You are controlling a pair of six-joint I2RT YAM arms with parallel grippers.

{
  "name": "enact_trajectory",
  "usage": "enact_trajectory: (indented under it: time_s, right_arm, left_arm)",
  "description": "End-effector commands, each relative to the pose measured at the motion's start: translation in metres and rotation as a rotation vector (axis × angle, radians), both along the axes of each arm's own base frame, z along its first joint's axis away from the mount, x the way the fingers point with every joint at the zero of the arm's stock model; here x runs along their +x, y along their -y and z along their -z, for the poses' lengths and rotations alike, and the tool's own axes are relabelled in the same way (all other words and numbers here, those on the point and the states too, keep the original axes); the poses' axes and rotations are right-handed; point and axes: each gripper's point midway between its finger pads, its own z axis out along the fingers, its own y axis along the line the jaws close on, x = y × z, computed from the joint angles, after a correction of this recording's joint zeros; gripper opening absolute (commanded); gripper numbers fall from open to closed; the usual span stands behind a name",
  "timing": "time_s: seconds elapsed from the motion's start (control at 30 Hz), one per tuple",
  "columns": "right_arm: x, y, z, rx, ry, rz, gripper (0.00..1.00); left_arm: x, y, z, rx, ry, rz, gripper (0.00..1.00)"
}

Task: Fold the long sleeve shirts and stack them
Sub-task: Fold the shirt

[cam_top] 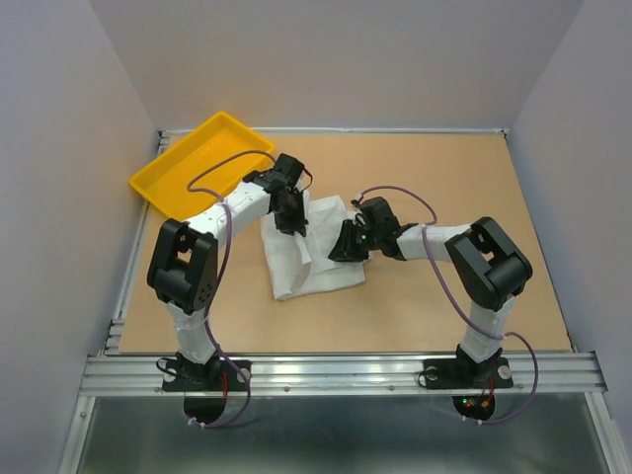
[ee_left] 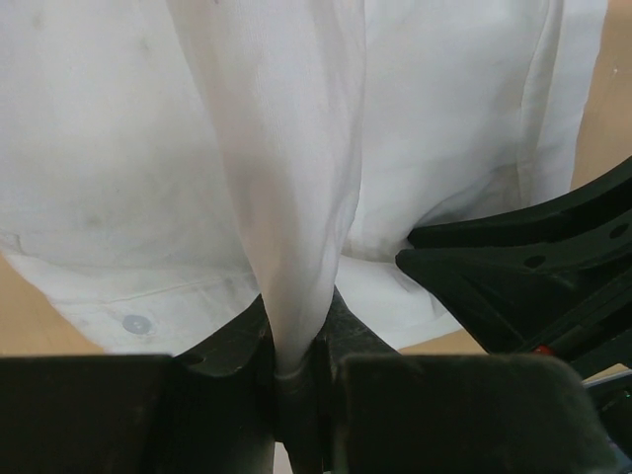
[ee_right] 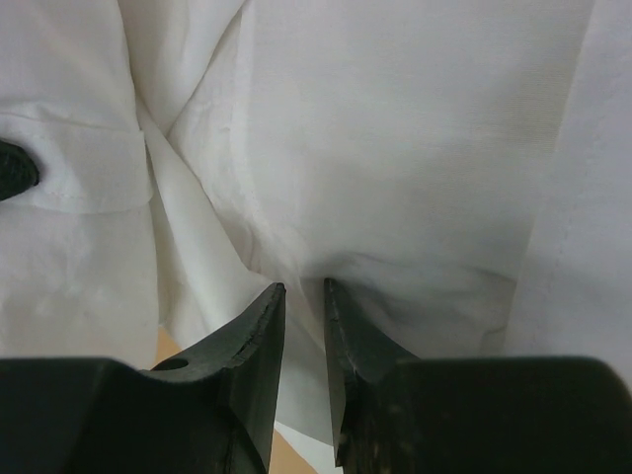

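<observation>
One white long sleeve shirt (cam_top: 314,265) lies partly folded in the middle of the table. My left gripper (cam_top: 289,219) is over its far left part, shut on a raised fold of the fabric (ee_left: 296,197), which runs down between the fingers (ee_left: 237,346). My right gripper (cam_top: 348,242) is at the shirt's right side. Its fingers (ee_right: 252,336) stand almost together, with shirt fabric (ee_right: 395,148) gathered in creases at their tips. The right gripper also shows in the left wrist view (ee_left: 533,276), close by.
A yellow tray (cam_top: 176,168) sits at the table's far left corner, tilted over the table's edge rail. Bare brown tabletop (cam_top: 464,188) surrounds the shirt. Grey walls close in the table on three sides.
</observation>
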Motion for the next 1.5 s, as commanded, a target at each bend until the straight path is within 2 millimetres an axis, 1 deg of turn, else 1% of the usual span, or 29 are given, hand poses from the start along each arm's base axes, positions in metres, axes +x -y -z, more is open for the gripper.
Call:
enact_trajectory:
  time_s: [0.0,0.03,0.07,0.2,0.23,0.37,0.43,0.53,0.63,0.8,0.87,1.03,1.07,1.1,1.13,1.17,1.2,1.23,1.27,1.3,1.33,1.37,1.43,1.47]
  right_arm:
    - [-0.010,0.010,0.014,-0.056,-0.015,-0.003,0.29]
    - [-0.012,0.011,0.017,-0.059,-0.023,-0.003,0.28]
    - [-0.014,0.010,0.017,-0.061,-0.023,-0.007,0.28]
    - [-0.016,0.009,0.020,-0.072,-0.021,-0.012,0.28]
    - [-0.015,0.009,0.019,-0.071,-0.021,-0.009,0.28]
    - [-0.015,0.008,0.021,-0.076,-0.018,-0.011,0.29]
    - [-0.015,0.008,0.021,-0.078,-0.019,-0.010,0.29]
    - [-0.014,0.008,0.022,-0.078,-0.017,-0.008,0.29]
    - [-0.013,0.008,0.022,-0.081,-0.017,-0.006,0.29]
    - [-0.015,0.005,0.022,-0.081,-0.015,-0.013,0.31]
    - [-0.014,0.004,0.019,-0.078,-0.008,-0.013,0.31]
    - [-0.018,0.005,0.018,-0.079,-0.008,-0.015,0.32]
    - [-0.017,0.005,0.018,-0.080,-0.003,-0.011,0.32]
    - [-0.017,0.005,0.016,-0.079,-0.001,-0.011,0.34]
    - [-0.019,0.006,0.017,-0.081,-0.003,-0.010,0.35]
    - [-0.017,0.007,0.012,-0.079,0.007,-0.003,0.37]
    - [-0.016,0.007,0.009,-0.076,0.017,-0.001,0.41]
    - [-0.016,0.008,0.006,-0.075,0.024,0.002,0.45]
    - [-0.014,0.008,0.002,-0.074,0.034,0.008,0.48]
    - [-0.010,0.009,-0.009,-0.069,0.066,0.021,0.54]
    - [-0.008,0.010,-0.013,-0.074,0.079,0.029,0.56]
    - [-0.003,0.013,-0.026,-0.079,0.114,0.055,0.58]
    - [0.002,0.019,-0.036,-0.096,0.150,0.080,0.59]
    - [0.003,0.024,-0.039,-0.116,0.161,0.092,0.60]
  left_arm:
    - [0.021,0.018,-0.026,-0.069,0.059,-0.013,0.00]
    - [0.022,0.020,-0.024,-0.069,0.052,-0.013,0.00]
    - [0.024,0.022,-0.026,-0.075,0.058,-0.012,0.00]
    - [0.027,0.028,-0.022,-0.082,0.048,-0.001,0.00]
    - [0.026,0.030,-0.018,-0.078,0.041,0.007,0.00]
    - [0.018,0.041,-0.013,-0.073,0.031,0.066,0.00]
    - [0.015,0.043,-0.010,-0.055,0.023,0.083,0.00]
    - [0.009,0.048,0.001,-0.030,0.001,0.117,0.00]
    - [0.007,0.052,0.004,-0.023,-0.001,0.115,0.00]
    - [0.015,0.050,0.009,-0.001,0.011,0.058,0.00]
    - [0.020,0.050,0.010,-0.002,0.015,0.029,0.00]
    - [0.031,0.050,0.005,-0.007,0.044,-0.016,0.00]
    - [0.032,0.049,0.007,-0.002,0.044,-0.020,0.00]
    - [0.035,0.048,0.007,-0.004,0.048,-0.027,0.01]
    - [0.035,0.049,0.008,-0.002,0.047,-0.026,0.06]
    - [0.036,0.048,0.010,-0.001,0.045,-0.027,0.09]
    - [0.036,0.047,0.011,0.000,0.043,-0.029,0.13]
    - [0.035,0.049,0.010,-0.007,0.044,-0.025,0.21]
    - [0.034,0.049,0.010,-0.013,0.046,-0.023,0.25]
    - [0.034,0.050,0.010,-0.019,0.047,-0.021,0.28]
    - [0.033,0.051,0.008,-0.026,0.050,-0.019,0.34]
    - [0.033,0.052,0.002,-0.039,0.062,-0.008,0.36]
    - [0.032,0.053,-0.004,-0.048,0.072,0.002,0.37]
    - [0.032,0.053,-0.010,-0.057,0.084,0.007,0.40]
